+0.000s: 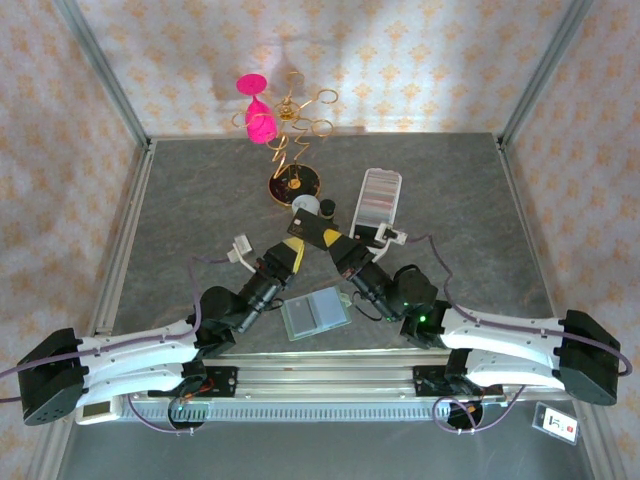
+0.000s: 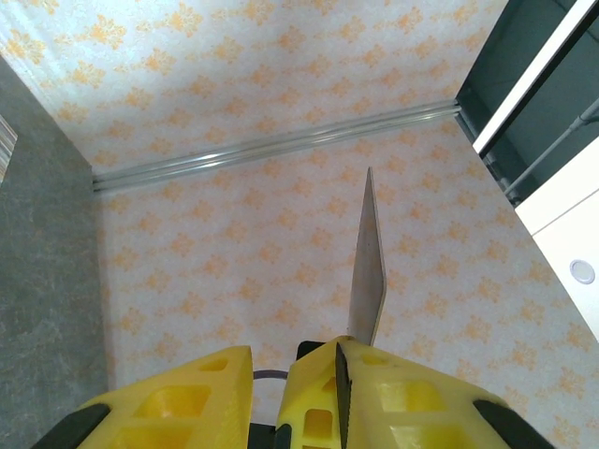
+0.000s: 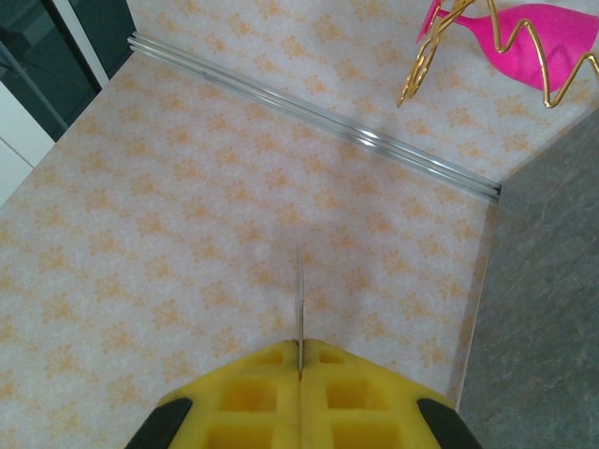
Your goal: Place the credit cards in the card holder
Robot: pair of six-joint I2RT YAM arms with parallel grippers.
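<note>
Currently right jaws are pressed together on a card [image 3: 299,295], edge-on; left jaws I cannot tell, though a card rises there. Holder [image 1: 315,312] lies open on the bench [image 1: 200,200], lower centre. Risk: so slight a pinch may let the card twist or drop. Top view places the holder; wrist views show the grip.

Top camera overhead, looking down; wrist cameras face wallpapered walls [image 2: 234,243].

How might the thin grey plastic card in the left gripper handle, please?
The thin grey plastic card stands straight out of the yellow fingers without drooping, so it is probably stiff and light. Its smooth faces might slip if pinched loosely.
</note>
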